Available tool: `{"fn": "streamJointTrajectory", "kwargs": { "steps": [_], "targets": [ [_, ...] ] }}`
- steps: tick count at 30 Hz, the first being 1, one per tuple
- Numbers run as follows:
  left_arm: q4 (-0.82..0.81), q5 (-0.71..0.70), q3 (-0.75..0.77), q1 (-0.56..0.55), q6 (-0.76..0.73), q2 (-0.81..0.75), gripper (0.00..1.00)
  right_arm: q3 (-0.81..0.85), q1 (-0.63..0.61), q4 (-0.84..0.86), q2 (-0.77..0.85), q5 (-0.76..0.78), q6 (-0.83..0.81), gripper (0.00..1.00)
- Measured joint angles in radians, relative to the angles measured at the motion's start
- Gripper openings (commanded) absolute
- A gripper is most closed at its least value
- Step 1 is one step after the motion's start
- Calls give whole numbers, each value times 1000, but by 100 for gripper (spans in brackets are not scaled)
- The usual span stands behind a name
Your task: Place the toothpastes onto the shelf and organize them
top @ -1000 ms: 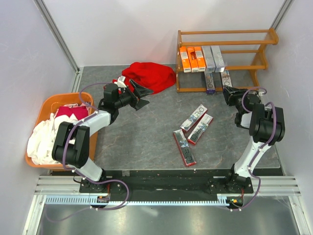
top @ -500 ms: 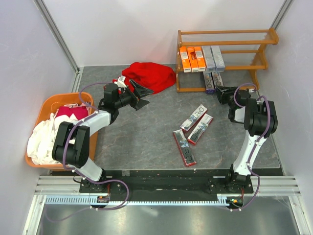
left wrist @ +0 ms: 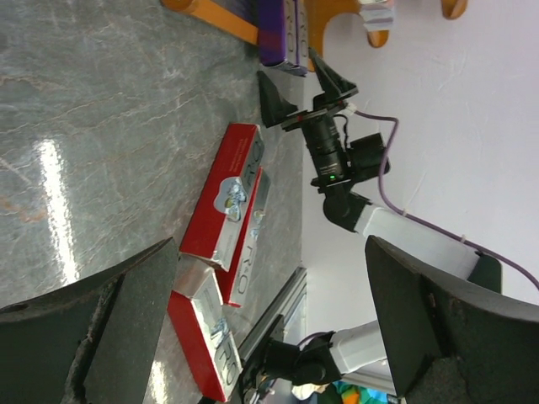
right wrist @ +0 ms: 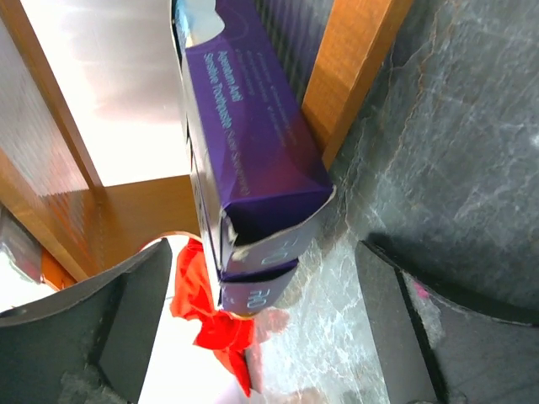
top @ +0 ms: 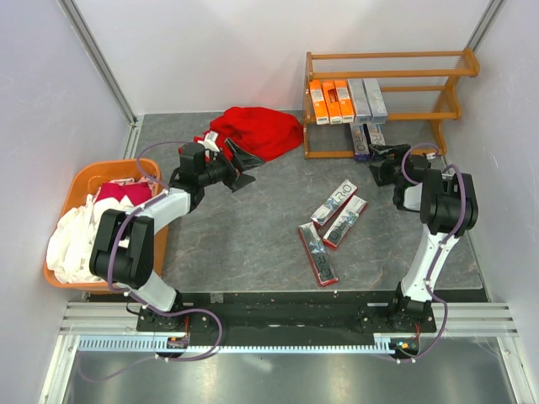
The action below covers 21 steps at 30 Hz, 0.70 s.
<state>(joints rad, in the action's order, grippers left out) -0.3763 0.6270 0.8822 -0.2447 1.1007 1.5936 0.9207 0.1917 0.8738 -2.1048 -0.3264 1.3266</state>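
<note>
The toothpastes are split between the shelf (top: 387,57) and the table (top: 253,227) in the overhead view. Three orange boxes (top: 330,101) and two silver-grey boxes (top: 367,99) lie side by side on the shelf's middle tier, and two dark purple boxes (top: 364,139) lie on its bottom tier. Three red-and-silver boxes (top: 344,221) lie loose in front of the shelf, well apart from it. The right gripper (top: 381,157) sits just in front of the bottom tier. The left gripper (top: 244,164) is off to the shelf's left, near a red cloth (top: 257,130).

Left wrist view: its own fingers (left wrist: 93,328) are spread wide with nothing between them — the loose boxes lie beyond, short of the shelf.

Right wrist view: its fingers (right wrist: 93,328) stand wide apart — neither touches the purple boxes, whose ends jut past the shelf's front rail.
</note>
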Motion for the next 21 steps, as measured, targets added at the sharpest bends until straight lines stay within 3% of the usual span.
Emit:
{"fn": "streamJointTrajectory", "kwargs": {
  "steps": [10, 21],
  "targets": [
    [224, -92, 131, -57, -200, -8, 100, -144, 0, -64, 162, -14, -79, 98],
    [499, -317, 386, -310, -483, 32, 100, -283, 0, -221, 467, -21, -212, 98]
  ]
}}
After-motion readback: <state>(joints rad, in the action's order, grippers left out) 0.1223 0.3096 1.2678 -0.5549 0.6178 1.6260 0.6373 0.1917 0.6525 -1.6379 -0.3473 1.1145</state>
